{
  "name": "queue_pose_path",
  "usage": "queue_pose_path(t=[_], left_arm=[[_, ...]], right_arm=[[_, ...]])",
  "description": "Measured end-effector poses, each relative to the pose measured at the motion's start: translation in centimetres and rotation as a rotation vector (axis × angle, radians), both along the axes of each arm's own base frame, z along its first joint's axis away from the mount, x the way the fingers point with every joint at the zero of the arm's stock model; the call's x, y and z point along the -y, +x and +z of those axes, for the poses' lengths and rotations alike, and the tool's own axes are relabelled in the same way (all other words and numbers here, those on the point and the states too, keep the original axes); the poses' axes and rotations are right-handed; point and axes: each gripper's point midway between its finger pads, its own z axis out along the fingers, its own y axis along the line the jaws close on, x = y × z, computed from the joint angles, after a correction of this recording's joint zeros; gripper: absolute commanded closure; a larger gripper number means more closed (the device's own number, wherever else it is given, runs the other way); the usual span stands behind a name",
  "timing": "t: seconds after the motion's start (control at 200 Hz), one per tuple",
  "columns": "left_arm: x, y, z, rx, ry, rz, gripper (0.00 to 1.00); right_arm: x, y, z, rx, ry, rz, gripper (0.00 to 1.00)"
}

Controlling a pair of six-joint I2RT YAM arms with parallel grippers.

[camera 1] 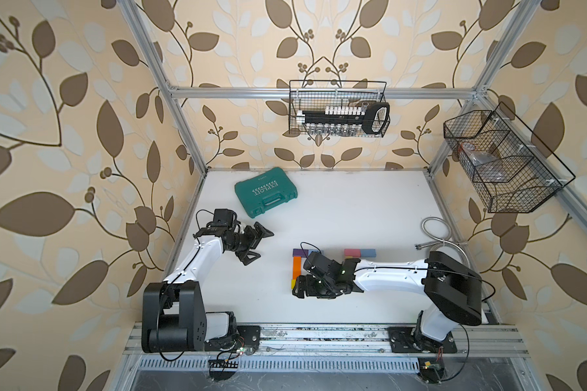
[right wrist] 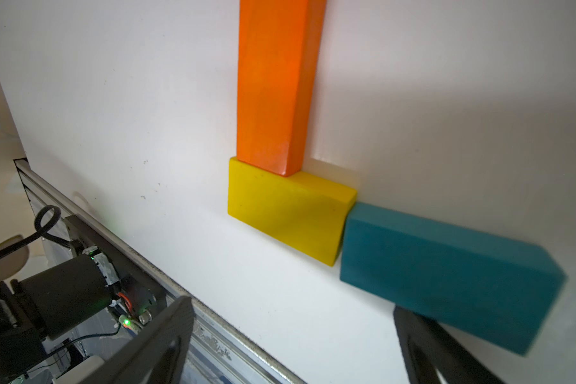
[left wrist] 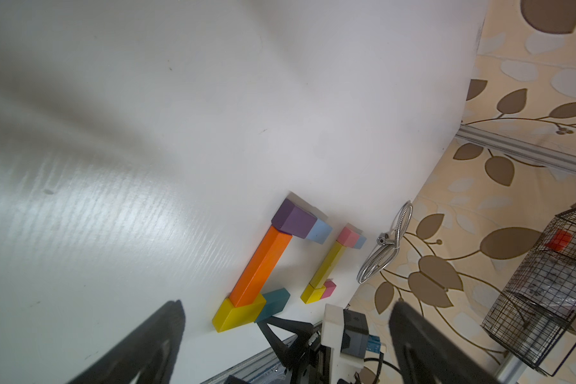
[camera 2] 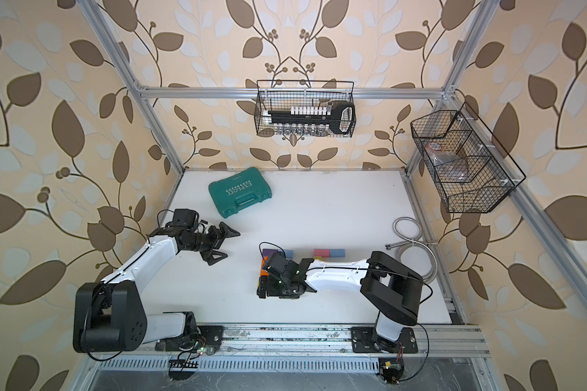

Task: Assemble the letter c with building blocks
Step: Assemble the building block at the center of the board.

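C nr done: orange spine [left wrist: 258, 267], purple [left wrist: 295, 219] + lt-blue [left wrist: 320, 231] top, yellow [right wrist: 286, 212] + teal [right wrist: 446, 276] base; teal askew. Left gripper [camera 1: 262, 244], right gripper [right wrist: 293, 306]: fingers spread, gripping 0.

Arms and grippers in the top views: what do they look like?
The left arm and right arm match: white shells, bulky black joints, and thin black cables running along them. The left gripper and right gripper are black with triangular cut-out fingers. Small green lights glow on the right wrist.

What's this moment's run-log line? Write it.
left gripper: open, empty | right gripper: open, by teal block | teal block touches yellow block
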Motion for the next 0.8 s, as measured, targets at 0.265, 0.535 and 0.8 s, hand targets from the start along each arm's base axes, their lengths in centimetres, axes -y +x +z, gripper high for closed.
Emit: queue_pose_path(t=[0.265, 0.535, 0.8], left_arm=[[0.0, 0.0, 0.0, 0.0, -0.001, 0.0, 0.01], [0.0, 0.0, 0.0, 0.001, -0.001, 0.0, 0.01], [0.0, 0.0, 0.2, 0.006, 0.0, 0.001, 0.01]], right_arm=[[0.0, -0.1, 0.0, 0.0, -0.001, 0.003, 0.07], [-1.0, -0.4, 0.0, 0.007, 0.001, 0.024, 0.07], [-1.4, -0.4, 0.0, 0.024, 0.006, 0.024, 0.07]])
